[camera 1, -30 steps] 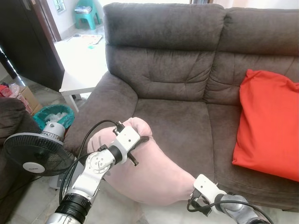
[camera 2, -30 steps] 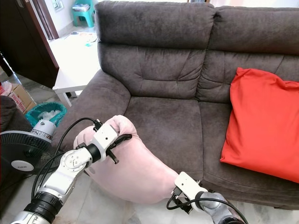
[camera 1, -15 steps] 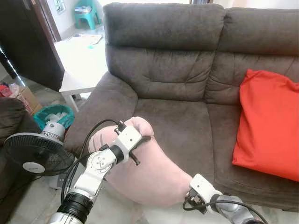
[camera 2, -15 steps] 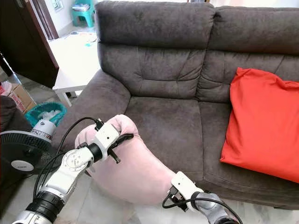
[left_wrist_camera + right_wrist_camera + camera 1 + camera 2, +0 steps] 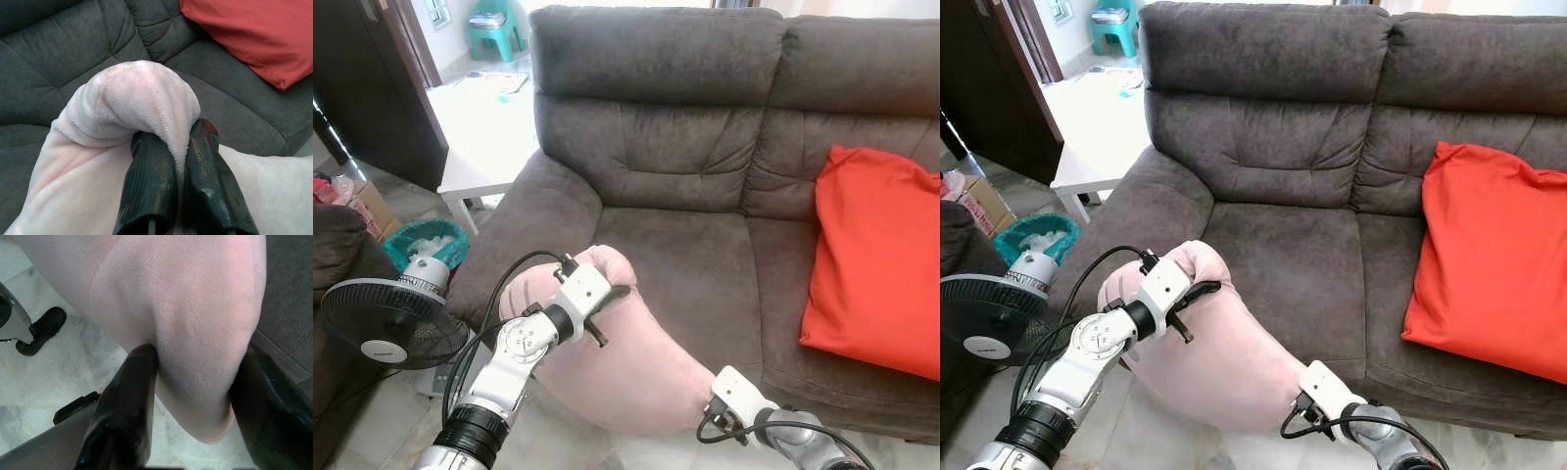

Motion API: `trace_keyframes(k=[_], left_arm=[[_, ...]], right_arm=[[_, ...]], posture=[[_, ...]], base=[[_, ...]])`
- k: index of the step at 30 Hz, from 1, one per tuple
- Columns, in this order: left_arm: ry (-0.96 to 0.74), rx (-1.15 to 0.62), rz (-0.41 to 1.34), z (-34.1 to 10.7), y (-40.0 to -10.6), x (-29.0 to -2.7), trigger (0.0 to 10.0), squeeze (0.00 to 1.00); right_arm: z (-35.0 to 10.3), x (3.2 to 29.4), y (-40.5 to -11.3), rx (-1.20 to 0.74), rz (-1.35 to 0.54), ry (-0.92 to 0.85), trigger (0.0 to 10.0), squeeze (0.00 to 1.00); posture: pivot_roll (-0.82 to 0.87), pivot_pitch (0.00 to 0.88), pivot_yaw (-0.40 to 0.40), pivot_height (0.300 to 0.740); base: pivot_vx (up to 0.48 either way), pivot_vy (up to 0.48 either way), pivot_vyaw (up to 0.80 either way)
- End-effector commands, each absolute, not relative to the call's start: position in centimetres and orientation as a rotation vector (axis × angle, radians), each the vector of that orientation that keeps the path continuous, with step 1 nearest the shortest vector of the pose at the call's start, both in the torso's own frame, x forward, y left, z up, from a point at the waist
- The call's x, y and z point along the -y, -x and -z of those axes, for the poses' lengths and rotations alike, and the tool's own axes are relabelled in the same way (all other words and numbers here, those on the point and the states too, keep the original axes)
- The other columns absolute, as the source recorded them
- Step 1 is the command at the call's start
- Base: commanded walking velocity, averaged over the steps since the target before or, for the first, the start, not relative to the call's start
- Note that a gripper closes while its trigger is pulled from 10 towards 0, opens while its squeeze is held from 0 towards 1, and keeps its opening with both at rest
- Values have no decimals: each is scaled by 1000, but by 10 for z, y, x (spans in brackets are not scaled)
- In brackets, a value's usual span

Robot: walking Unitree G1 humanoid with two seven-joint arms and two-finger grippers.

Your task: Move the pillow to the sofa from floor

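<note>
At the bottom of the head-camera frame we saw the right claw (image 5: 195, 396) low at the pink pillow's (image 5: 626, 372) near end, its two fingers spread wide with a fat bulge of plush wedged between them, so it was clamped on the pillow. Beneath it lay pale tiled floor (image 5: 44, 362).

Further up, left of centre, the left claw (image 5: 183, 161) had its black fingers squeezed nearly together on a fold at the pillow's upper corner, the fabric bunched over the tips. The pillow itself hung between the two arms, leaning against the front edge of the dark grey sofa (image 5: 685, 166) by its left armrest, its lower part below seat level and not yet resting on the cushion.

We judged the step in hand to be the lift and carry onto the seat. To do it well, both arms should rise together so the soft body does not sag and drag on the sofa front, then push forward over the empty seat cushion, staying left of the red pillow (image 5: 876, 259) at the frame's right. The left pinch looked thin, so a slow, even lift seemed wise.

At the lower left stood a black fan (image 5: 391, 323).
</note>
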State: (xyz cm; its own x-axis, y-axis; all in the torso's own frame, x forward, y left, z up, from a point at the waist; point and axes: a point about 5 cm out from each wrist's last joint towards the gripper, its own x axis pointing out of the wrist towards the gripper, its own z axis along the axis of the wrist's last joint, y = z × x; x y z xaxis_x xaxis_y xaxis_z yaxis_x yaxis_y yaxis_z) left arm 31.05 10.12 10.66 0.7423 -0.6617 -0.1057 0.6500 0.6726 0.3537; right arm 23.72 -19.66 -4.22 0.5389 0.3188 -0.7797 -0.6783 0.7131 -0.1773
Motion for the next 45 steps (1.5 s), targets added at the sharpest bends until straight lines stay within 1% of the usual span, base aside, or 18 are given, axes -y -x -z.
trace_keyframes(k=[1, 17, 21, 24, 26, 31, 32, 33, 34, 35, 36, 37, 38, 40, 41, 45], left_arm=[[-410, 148, 765, -132, -316, -92, 10000, 0], [-433, 141, 773, -127, -314, -91, 10000, 0], [-436, 140, 764, -126, -314, -92, 10000, 0], [-457, 138, 749, -124, -314, -94, 10000, 0], [-450, 125, 717, -120, -314, -98, 10000, 0], [-431, 81, 660, -107, -310, -107, 10000, 0], [-423, 66, 649, -103, -308, -109, 10000, 0], [-423, 66, 649, -103, -308, -109, 10000, 0], [-425, 36, 644, -97, -305, -112, 10000, 0], [-430, 25, 635, -94, -304, -114, 10000, 0], [-430, 25, 635, -94, -304, -114, 10000, 0], [-428, 18, 601, -90, -302, -116, 10000, 0], [-423, 24, 568, -90, -302, -118, 10000, 0], [-411, 40, 512, -92, -303, -121, 10000, 0], [-383, 50, 477, -93, -303, -122, 10000, 0], [-363, 122, 345, -102, -303, -128, 10000, 0]], right_arm=[[42, 195, -237, -795, -639, 506, 0, 0], [39, 194, -241, -756, -631, 499, 0, 0], [33, 196, -247, -711, -588, 467, 0, 0], [26, 199, -255, -657, -528, 441, 0, 0], [15, 204, -265, -578, -434, 362, 0, 0], [-3, 215, -276, -440, -257, 242, 0, 0], [-9, 218, -278, -393, -215, 221, 4863, 0], [-9, 218, -278, -393, -215, 221, 4863, 0], [-18, 224, -280, -325, -139, 190, 10000, 0], [-23, 227, -282, -287, -95, 166, 10000, 0], [-23, 227, -282, -287, -95, 166, 10000, 0], [-32, 227, -283, -227, -45, 126, 10000, 0], [-36, 225, -283, -198, -35, 102, 10000, 0], [-43, 219, -283, -161, -39, 73, 10000, 0], [-48, 212, -281, -133, -72, 101, 10000, 0], [-62, 194, -273, -51, -115, 64, 10000, 0]], posture=[[78, 0, 7, 740], [74, 0, 7, 740], [72, 0, 6, 740], [71, 0, 4, 740], [70, 0, 4, 740], [66, 0, 1, 740], [66, 0, 1, 740], [66, 0, 1, 740], [63, 0, 0, 740], [63, 0, 0, 740], [63, 0, 0, 740], [57, 0, -3, 740], [54, 0, -3, 740], [52, 0, -3, 740], [51, 1, -6, 740], [44, 9, -7, 740]], base=[[0, 0, 0], [0, 0, 0], [0, 0, 0], [0, 0, 0], [0, 0, 0], [0, 0, 0], [0, 0, 0], [0, 0, 0], [0, 0, 0], [0, 0, 0], [0, 0, 0], [0, 0, 0], [0, 0, 0], [0, 0, 0], [0, 0, 0], [0, 0, 0]])
